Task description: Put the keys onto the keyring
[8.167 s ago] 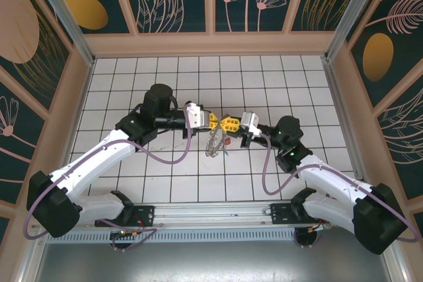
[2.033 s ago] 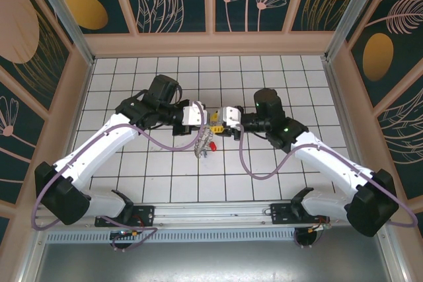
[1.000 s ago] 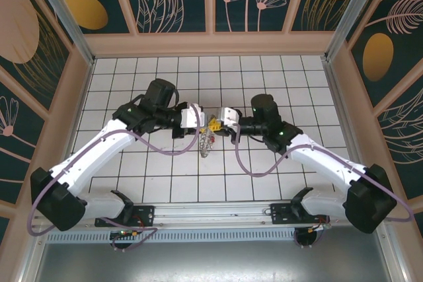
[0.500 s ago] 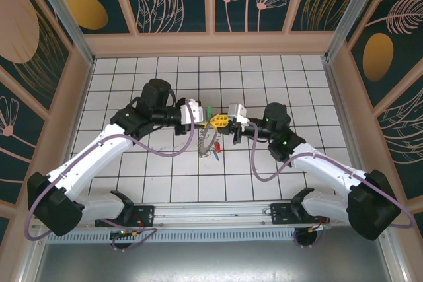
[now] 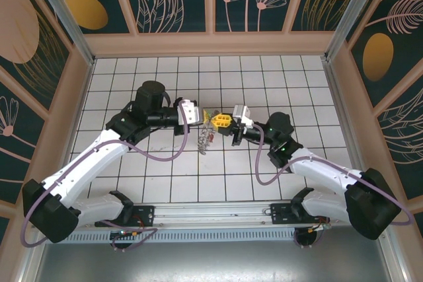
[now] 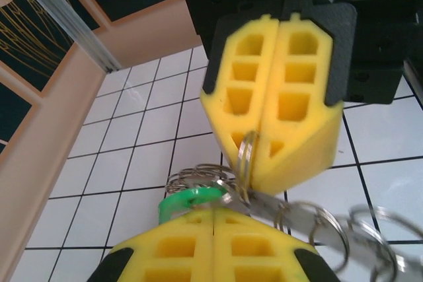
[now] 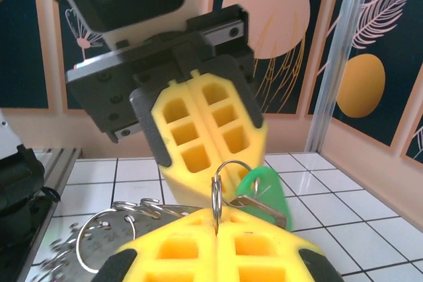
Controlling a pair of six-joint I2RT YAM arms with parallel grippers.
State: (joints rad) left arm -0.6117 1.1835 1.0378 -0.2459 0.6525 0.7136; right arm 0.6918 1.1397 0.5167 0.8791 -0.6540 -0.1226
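Yellow against yellow, the two arms meet tip to tip above the middle of the white tiled surface [image 5: 310,90]. The left end effector [image 6: 213,219] is clenched on the green key [image 6: 190,198], whose head juts out at the fingertip edge. The right end effector [image 6: 259,163] is clenched on one loop of the keyring [image 5: 203,141]. The rest of its silvery coils dangle beneath both; whether they touch the tiles I cannot tell. Bare tiles lie all round, and the wooden rim [image 5: 211,44] stands well apart.
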